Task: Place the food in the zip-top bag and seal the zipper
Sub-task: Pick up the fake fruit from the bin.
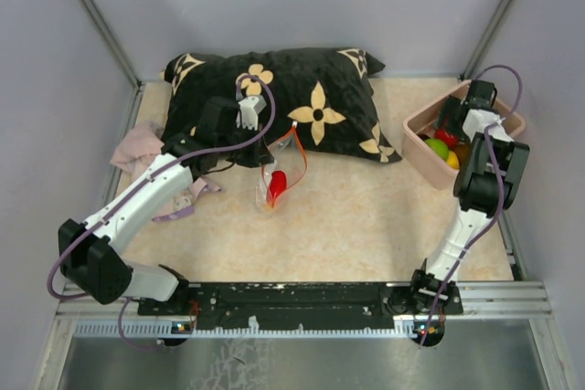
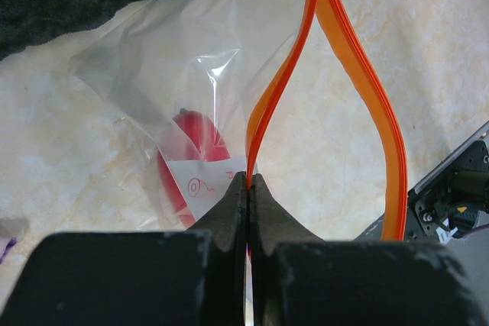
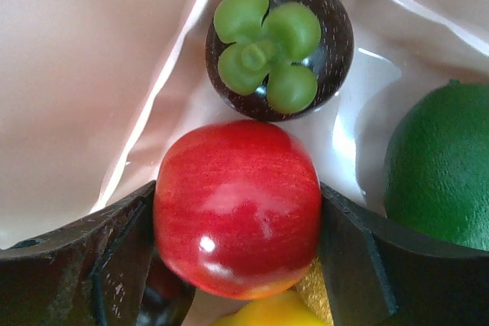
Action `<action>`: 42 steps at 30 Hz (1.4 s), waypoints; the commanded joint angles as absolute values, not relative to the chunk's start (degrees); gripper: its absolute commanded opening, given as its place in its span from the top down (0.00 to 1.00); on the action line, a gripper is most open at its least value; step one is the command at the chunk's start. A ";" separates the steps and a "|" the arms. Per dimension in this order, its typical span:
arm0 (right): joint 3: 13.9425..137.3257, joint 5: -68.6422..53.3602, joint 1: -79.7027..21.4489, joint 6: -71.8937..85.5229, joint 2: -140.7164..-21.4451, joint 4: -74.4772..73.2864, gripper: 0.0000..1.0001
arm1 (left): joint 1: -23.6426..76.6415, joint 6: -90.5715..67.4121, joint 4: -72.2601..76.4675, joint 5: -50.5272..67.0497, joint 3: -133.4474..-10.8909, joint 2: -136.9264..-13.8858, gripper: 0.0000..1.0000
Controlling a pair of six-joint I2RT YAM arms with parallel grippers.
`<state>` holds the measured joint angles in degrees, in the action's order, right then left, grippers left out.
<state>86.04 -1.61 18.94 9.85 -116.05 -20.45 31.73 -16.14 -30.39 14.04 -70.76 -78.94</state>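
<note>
Left claw (image 2: pixel 248 182) is clamped tight on the zipper (image 2: pixel 359 74). The bag (image 1: pixel 274 180) hangs open at mid-frame in the top view, with one red food piece (image 2: pixel 191 143) inside. Right claw (image 3: pixel 238 219) is in the bin (image 1: pixel 413 139), upper right, jaws wide and flush against both sides of an apple (image 3: pixel 233 188). I cannot tell whether it grips.

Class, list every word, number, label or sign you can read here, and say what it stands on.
White label on the zip-top bag: red handwriting, perhaps a circled "0"; the rest is cut off and not legible.
Small yellow sticker on the robot part at the right edge: too small to read.
No other text shows in any view.
</note>
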 commanded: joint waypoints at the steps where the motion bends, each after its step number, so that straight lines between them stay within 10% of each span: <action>1: 89.32 -2.90 19.11 7.75 -118.40 -18.27 0.27 | 31.38 -15.40 -29.09 14.72 -70.46 -79.54 1.00; 15: 86.28 -1.96 19.11 7.76 -109.58 -19.33 0.68 | 31.40 -15.44 -29.09 14.66 -70.49 -79.63 1.00; 42: 78.76 -3.46 15.61 11.11 -84.81 -19.61 0.74 | 31.34 -15.99 -28.74 15.93 -69.82 -78.84 1.00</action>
